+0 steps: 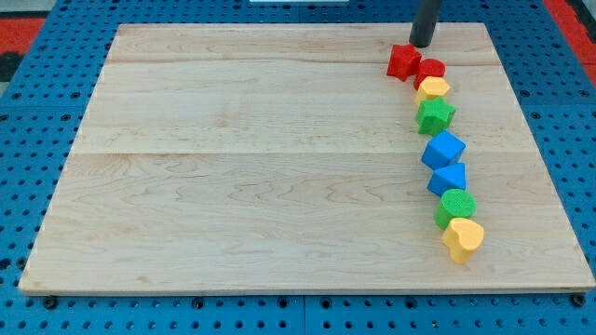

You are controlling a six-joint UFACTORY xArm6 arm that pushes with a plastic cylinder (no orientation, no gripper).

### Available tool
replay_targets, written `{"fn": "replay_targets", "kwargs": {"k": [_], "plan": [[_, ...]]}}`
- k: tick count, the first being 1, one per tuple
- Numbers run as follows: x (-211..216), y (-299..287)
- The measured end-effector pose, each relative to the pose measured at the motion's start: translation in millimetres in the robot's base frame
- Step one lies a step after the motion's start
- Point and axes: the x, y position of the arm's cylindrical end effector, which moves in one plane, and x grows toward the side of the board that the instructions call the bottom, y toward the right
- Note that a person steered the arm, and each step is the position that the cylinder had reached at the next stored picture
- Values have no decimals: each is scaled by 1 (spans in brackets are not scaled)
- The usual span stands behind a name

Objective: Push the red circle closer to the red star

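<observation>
Blocks are strung in one curved column down the view's right side of the wooden board [279, 167]. Nearest the view's bottom a yellow heart [463, 238] is seen, then a green circle [455, 206], a blue triangle-like block [448, 178], a blue cube [443, 149], a green star [435, 114] and a yellow block [432, 88] whose shape is half hidden. The red circle [430, 69] is set touching the red star [403, 61]; no long axis can be made out. My tip [422, 44] is placed just above both; the rod is cut off; no jaws are fitted
</observation>
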Motion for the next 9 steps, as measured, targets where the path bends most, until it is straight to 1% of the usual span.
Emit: {"fn": "replay_targets", "kwargs": {"k": [1,2,3,4,7,9], "plan": [[0,11],[2,83],[26,64],[48,29],[49,21],[49,-9]]}}
